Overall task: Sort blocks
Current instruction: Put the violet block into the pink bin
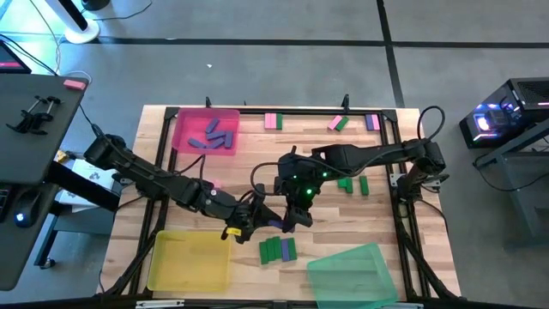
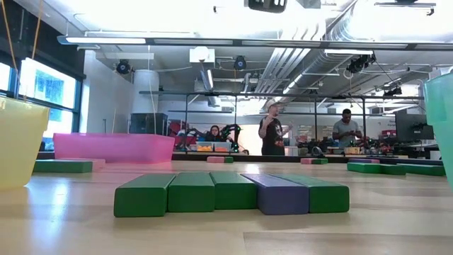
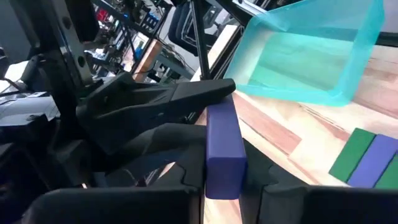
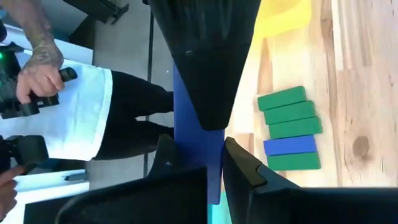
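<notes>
One wooden table carries three trays: green and yellow at the near edge, pink at the far left with purple-blue blocks already in it. Both arms are met mid-table, between the yellow and green trays.

The held purple-blue block is clear of the table and pinched at both ends. The right gripper is clenched on one end. The left gripper is seen closed around the other end, but how firm that grip is cannot be told.

Risks, as judged:
- The block may be dropped if the right jaws are released before the left grip is firm.
- The block may be twisted or slipped out if either arm is pulled away while both are clamped.
- The row of blocks lying just beside the handover may be scattered by a fall.
</notes>
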Robot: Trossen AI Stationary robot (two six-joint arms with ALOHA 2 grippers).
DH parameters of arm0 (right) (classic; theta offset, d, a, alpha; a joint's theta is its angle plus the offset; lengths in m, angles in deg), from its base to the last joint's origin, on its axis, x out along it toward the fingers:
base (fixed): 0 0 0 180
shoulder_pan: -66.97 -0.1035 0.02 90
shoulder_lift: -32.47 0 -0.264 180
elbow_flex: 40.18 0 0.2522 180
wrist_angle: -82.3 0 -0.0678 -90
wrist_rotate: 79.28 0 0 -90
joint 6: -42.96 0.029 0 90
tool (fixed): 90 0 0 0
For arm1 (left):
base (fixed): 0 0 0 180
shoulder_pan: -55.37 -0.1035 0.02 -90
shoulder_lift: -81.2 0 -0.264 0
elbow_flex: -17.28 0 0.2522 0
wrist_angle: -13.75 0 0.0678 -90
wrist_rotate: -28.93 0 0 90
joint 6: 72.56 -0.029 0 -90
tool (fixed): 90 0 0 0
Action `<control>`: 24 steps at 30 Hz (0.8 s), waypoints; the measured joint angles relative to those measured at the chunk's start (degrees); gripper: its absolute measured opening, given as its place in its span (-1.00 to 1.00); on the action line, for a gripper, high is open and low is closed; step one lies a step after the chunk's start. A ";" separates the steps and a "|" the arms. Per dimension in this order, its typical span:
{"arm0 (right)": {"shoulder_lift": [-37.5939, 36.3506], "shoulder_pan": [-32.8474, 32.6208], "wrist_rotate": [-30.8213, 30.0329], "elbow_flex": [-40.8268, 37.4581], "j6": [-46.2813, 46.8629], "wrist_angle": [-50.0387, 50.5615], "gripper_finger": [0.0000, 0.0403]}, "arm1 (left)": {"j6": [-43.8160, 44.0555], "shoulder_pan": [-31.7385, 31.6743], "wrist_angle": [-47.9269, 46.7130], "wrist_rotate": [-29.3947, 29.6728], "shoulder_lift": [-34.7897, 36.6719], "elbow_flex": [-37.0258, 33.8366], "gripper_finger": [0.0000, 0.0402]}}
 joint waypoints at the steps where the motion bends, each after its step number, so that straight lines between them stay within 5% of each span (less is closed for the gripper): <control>1: -0.01 0.01 0.24 0.00 0.07 0.00 -1.00 | 0.03 0.00 0.48 0.02 0.00 0.00 -0.85; 7: -0.09 -0.11 -0.19 0.00 7.10 -1.21 -0.91 | 1.47 0.68 1.32 -1.40 -0.02 -0.02 -0.85; 11: -0.11 1.06 -0.72 0.11 15.01 -1.87 -0.63 | 5.96 0.71 -0.70 0.09 0.14 -0.02 -0.85; 18: -2.41 3.71 1.69 3.89 11.95 0.99 -0.12 | 17.69 0.82 -12.83 1.38 2.26 0.00 -0.85; 24: -4.70 5.28 -0.69 9.25 5.60 13.42 -0.02 | 36.83 -4.22 -32.55 14.00 11.09 -1.70 -0.85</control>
